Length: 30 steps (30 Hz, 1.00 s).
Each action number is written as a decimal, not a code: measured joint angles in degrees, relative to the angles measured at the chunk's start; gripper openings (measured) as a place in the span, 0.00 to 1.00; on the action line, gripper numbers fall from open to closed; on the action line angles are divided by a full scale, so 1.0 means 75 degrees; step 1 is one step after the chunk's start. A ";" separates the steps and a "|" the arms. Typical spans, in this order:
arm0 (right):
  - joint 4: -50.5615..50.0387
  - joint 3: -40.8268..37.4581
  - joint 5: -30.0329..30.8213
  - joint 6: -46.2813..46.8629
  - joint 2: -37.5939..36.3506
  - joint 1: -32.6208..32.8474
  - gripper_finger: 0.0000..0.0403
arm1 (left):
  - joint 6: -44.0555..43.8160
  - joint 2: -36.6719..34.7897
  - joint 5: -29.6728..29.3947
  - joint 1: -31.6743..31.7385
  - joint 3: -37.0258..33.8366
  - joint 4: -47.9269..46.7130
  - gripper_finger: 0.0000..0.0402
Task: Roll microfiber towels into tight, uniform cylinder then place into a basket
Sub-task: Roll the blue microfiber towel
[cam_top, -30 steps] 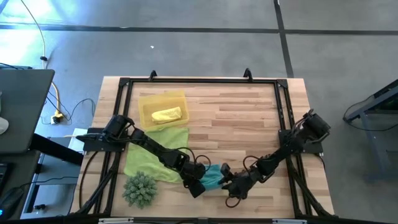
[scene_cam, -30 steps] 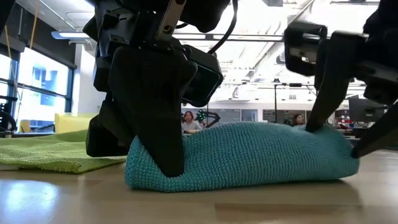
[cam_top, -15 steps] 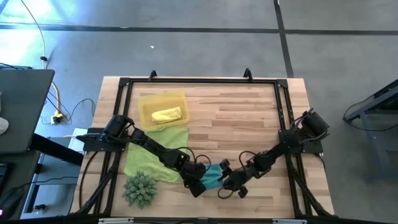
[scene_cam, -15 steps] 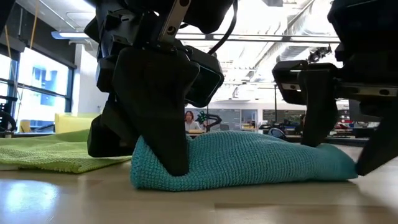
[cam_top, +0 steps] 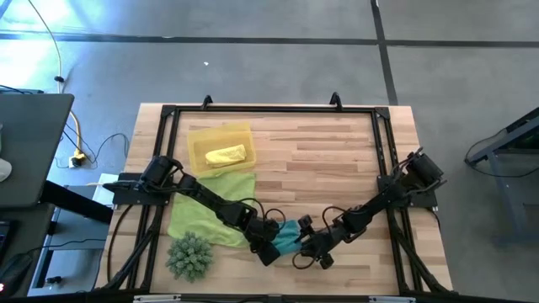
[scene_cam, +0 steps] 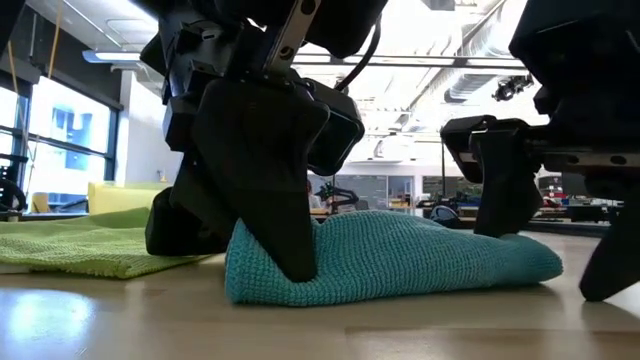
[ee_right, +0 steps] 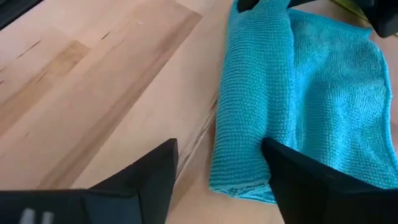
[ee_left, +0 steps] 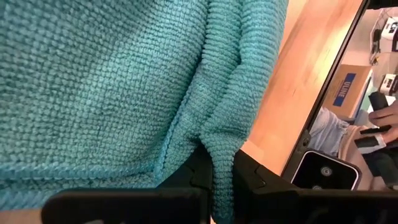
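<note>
The teal towel (cam_top: pixel 289 237) lies near the table's front edge, partly rolled, with its roll (ee_right: pixel 252 93) beside a flat part (ee_right: pixel 329 81). My left gripper (cam_top: pixel 268 250) is shut on its left end. My right gripper (cam_top: pixel 310 250) stands open at the towel's right end, one finger on bare wood and the other over the flat part. A lime green towel (cam_top: pixel 210 210) lies spread flat on the table at the left. The rolled yellow towel (cam_top: pixel 226 156) lies in the yellow basket (cam_top: pixel 202 135). My left gripper pinches a raised fold of the teal towel (ee_left: pixel 219 149) between its two fingers, at the towel's left end. It comes slanting down from the table's left. The towel lies on the table (scene_cam: pixel 420 255). My right gripper's finger (ee_right: pixel 292 174) overlaps the towel's flat part; whether it touches, I cannot tell.
A spiky green ball (cam_top: pixel 189 257) sits at the front left, close to the lime towel. A black frame (cam_top: pixel 278 109) runs around the tabletop. Bare wood (cam_top: pixel 337 168) lies between the basket and the right arm.
My right gripper has rolled about its own axis, shifted slightly toward the towel and opened wider. The teal towel's right end has sunk flatter, and its left end has shifted slightly right together with my left gripper.
</note>
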 joint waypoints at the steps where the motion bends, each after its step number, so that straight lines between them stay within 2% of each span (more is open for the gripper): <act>1: -0.0027 0.0002 0.0088 0.0064 0.0011 0.0004 0.53 | -0.0007 0.0000 0.0010 -0.0003 0.0001 0.0004 0.02; 8: -0.0158 0.0006 0.0659 0.0683 0.0043 0.0004 0.28 | -0.0300 0.0011 0.0101 -0.0082 -0.0002 0.0291 0.05; 14: -0.0165 -0.0006 0.0746 0.1536 0.0042 -0.0008 0.04 | -0.0872 0.0038 0.0029 -0.0159 -0.0013 0.0852 0.08; 22: -0.0243 -0.0006 0.0616 0.1718 0.0039 -0.0014 0.02 | 0.0389 0.0038 0.0568 -0.0139 -0.0001 0.0893 0.14; 30: -0.0245 -0.0006 0.0333 0.2322 0.0031 -0.0022 0.05 | 0.1677 0.0020 0.0614 -0.0035 0.0022 0.0530 0.27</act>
